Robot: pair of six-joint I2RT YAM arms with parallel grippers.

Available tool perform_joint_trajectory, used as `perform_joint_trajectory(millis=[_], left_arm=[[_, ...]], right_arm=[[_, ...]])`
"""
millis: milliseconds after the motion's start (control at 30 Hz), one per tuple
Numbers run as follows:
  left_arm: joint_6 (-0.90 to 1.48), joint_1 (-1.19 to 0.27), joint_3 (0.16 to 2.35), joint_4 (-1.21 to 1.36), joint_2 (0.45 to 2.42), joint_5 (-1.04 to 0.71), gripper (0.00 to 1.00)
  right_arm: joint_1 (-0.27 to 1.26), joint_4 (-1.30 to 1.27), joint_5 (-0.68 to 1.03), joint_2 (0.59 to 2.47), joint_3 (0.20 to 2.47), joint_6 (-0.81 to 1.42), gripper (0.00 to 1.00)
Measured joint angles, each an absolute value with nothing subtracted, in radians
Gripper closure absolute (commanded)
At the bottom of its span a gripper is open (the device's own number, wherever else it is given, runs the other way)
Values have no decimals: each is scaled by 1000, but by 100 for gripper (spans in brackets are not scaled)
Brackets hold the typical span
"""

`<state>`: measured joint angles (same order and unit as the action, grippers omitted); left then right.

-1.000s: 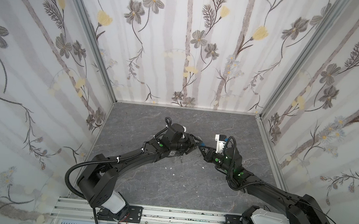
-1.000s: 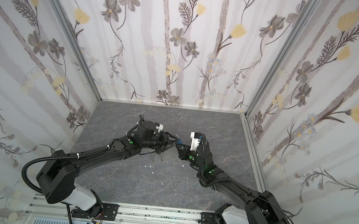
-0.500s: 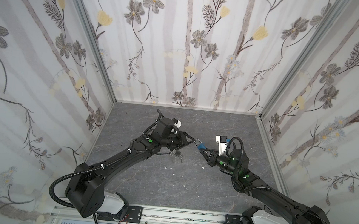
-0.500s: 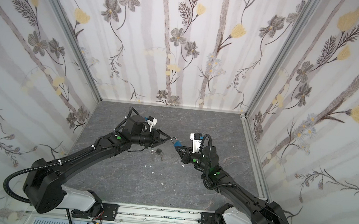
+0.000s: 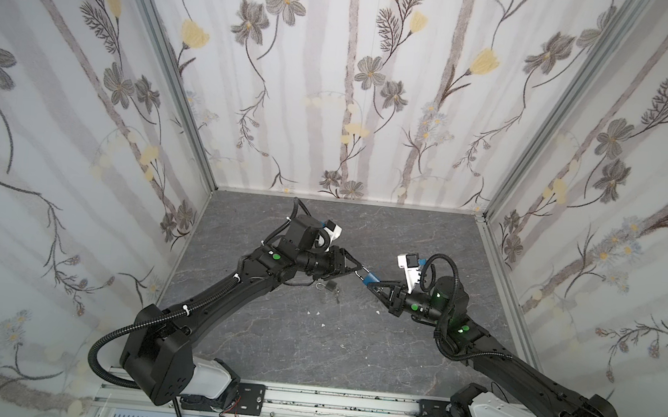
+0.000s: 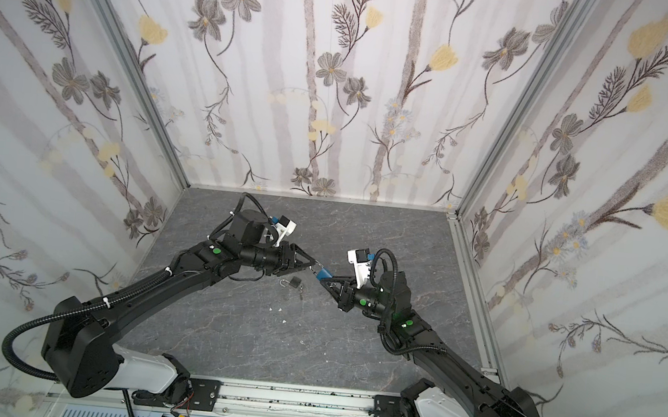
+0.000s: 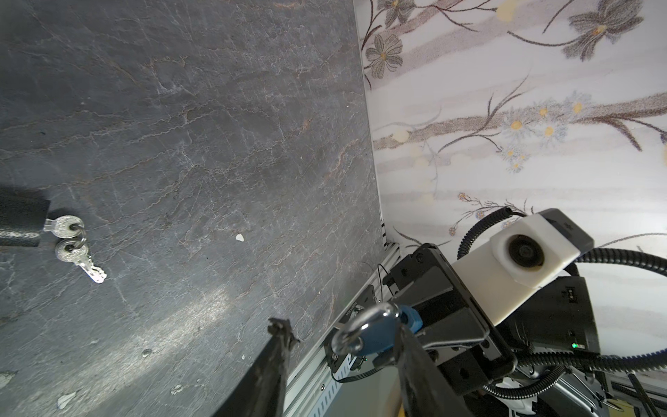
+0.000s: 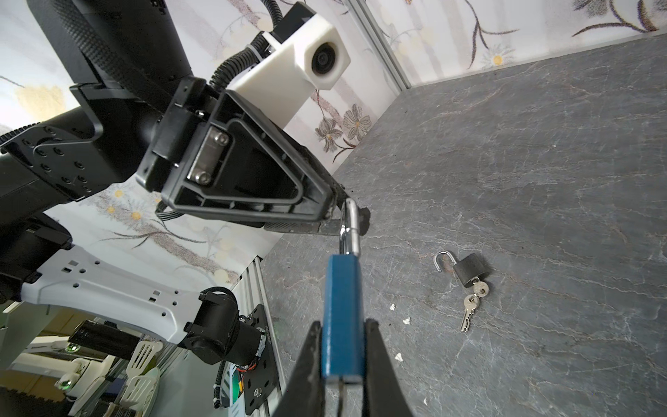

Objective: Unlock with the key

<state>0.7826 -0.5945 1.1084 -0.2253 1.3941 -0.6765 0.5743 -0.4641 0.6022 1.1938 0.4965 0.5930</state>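
Observation:
A blue padlock [image 8: 343,317] hangs in the air with my right gripper [image 8: 343,325] shut on its body; both top views show it [image 5: 371,281] [image 6: 323,275] at mid-floor. Its silver shackle [image 7: 357,328] lies between the open fingers of my left gripper [image 7: 339,325], against one finger [image 7: 408,346]. In the top views the left gripper [image 5: 360,268] [image 6: 312,264] meets the right gripper [image 5: 379,287] [image 6: 331,282] tip to tip. One key [image 8: 478,289] sticks in a black padlock [image 8: 469,269] on the floor, its shackle swung open, a second key [image 8: 469,310] ringed to it.
The black padlock [image 5: 331,287] [image 6: 295,283] lies just below the left gripper on the grey slate floor [image 5: 311,341]. Small white scraps [image 5: 316,312] dot the floor. Floral walls close in three sides, and a metal rail [image 5: 326,401] runs along the front.
The left forearm has swung back and to the left, uncovering the black padlock on the floor. Both gripper tips stay together at the blue padlock.

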Motion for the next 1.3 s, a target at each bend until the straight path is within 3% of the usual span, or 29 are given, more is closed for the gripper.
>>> perform_joint_trajectory(millis=[233,600,733,1300], left_arm=[[778,-595,1109,-251,1414,-685,55],[786,-593,1079,-251,1421,-685,71],[791,-594,1054,-253,1415,-689,62],[823,-526,892,-247,1214,-520,53]], right_arm=[[588,-453,629,1175,496,582,100],[591,-414,596,1120,496,548,100],[588,-416,558,1119,496,548,100],[522,-416,505,1097,412,588,100]])
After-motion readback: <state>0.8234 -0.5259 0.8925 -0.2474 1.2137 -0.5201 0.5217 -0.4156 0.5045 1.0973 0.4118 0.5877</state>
